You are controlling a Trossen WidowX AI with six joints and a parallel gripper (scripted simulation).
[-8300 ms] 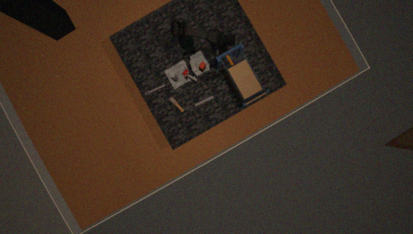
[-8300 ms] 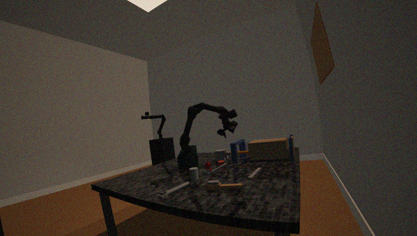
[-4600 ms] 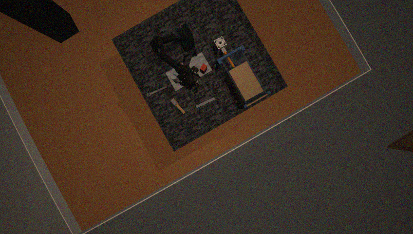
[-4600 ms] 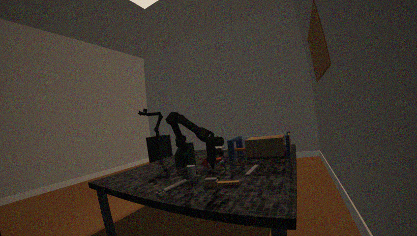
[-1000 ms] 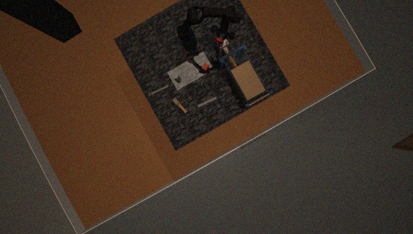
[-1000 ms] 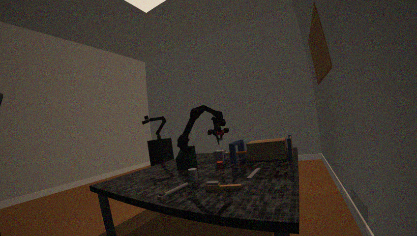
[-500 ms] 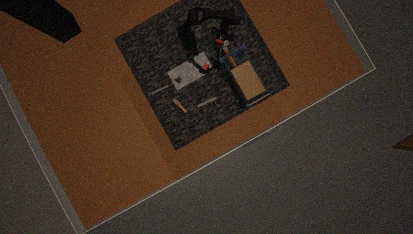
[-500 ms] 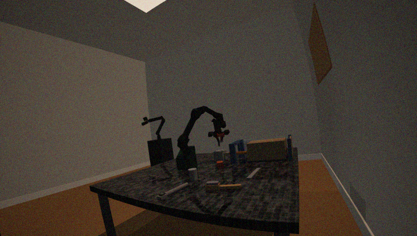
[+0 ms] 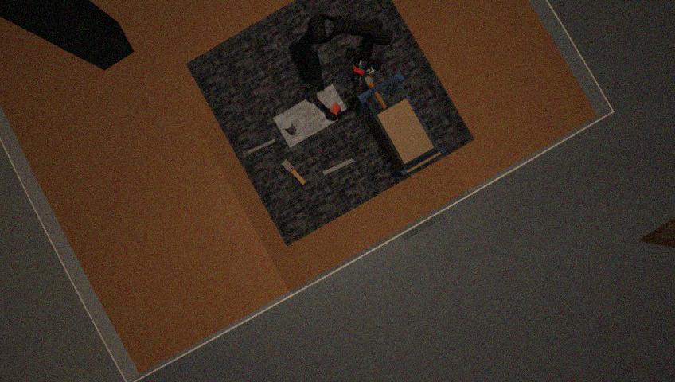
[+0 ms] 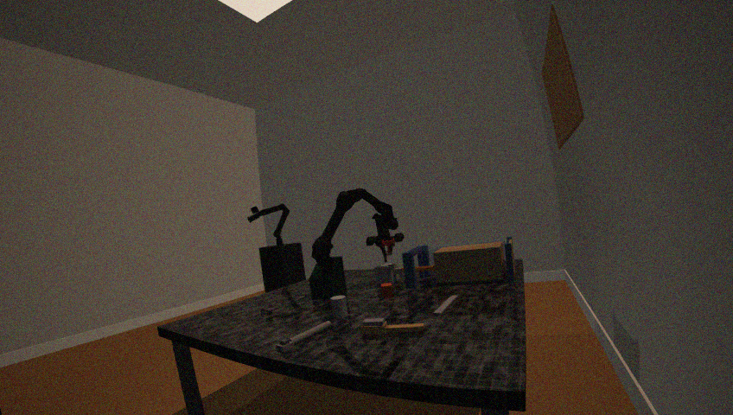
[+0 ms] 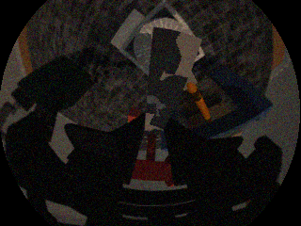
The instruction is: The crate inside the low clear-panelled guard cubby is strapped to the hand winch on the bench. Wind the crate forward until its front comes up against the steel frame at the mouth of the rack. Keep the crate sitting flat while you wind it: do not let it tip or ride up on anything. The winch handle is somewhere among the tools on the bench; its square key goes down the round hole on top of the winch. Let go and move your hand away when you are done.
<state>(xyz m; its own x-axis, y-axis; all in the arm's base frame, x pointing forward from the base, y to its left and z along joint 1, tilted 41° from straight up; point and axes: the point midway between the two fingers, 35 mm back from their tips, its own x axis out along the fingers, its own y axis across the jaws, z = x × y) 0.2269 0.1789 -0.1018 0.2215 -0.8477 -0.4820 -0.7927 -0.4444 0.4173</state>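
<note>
My gripper [image 9: 364, 71] [image 10: 386, 251] [image 11: 154, 118] is shut on the winch handle, whose dark grey body [image 11: 165, 52] reaches over the winch [image 10: 385, 275] [image 11: 141, 47]. A red part shows between the fingers. Whether the square key sits in the round hole is hidden. An orange strap [image 9: 380, 99] [image 11: 199, 103] runs from the winch side through the blue frame [image 9: 362, 98] [image 10: 409, 270] [image 11: 254, 105] to the tan crate [image 9: 404, 130] [image 10: 470, 263]. The crate looks flat, and its front stands back from the frame. The clear panels are hard to make out.
A red block [image 9: 335, 109] [image 10: 385, 290] stands near the winch. A grey cylinder [image 10: 337, 305], a rod-like tool [image 9: 259, 147] [image 10: 304, 335], a brush [image 9: 293, 171] [image 10: 404, 326] and a flat bar [image 9: 338, 166] [image 10: 445, 303] are on the bench.
</note>
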